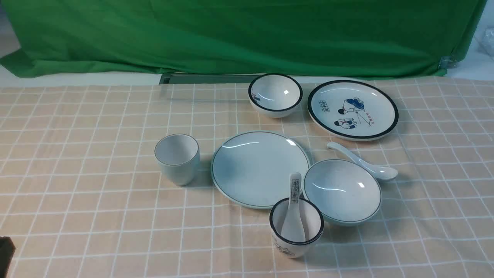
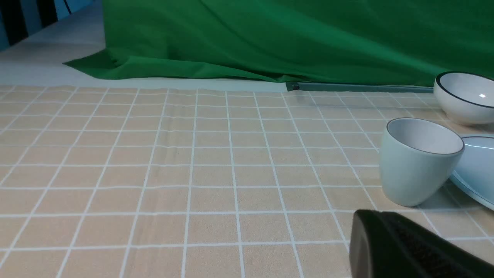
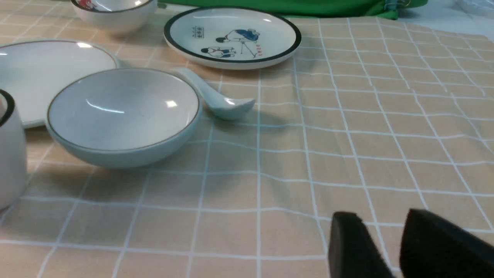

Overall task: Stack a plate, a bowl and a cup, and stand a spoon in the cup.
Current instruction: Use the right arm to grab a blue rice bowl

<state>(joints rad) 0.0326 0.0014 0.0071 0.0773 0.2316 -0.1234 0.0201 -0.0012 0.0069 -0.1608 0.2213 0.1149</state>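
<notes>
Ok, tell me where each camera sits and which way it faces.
Front view: high between the arms, facing forward over the table to the green cloth; only a dark scrap of the robot, lower left.
Left wrist view: low over the table, facing the plain cup; both of the left fingers show.
Right wrist view: low, facing the shallow bowl and plain spoon; both right fingers show, slightly apart.
Shared: both wrist views catch the plain plate and the black-rimmed bowl.

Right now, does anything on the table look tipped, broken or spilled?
Nothing stands out. The cup, plate and bowl sit upright and whole on the cloth; the spoon lies flat beside the bowl. Only the cloth is slightly rippled.
</notes>
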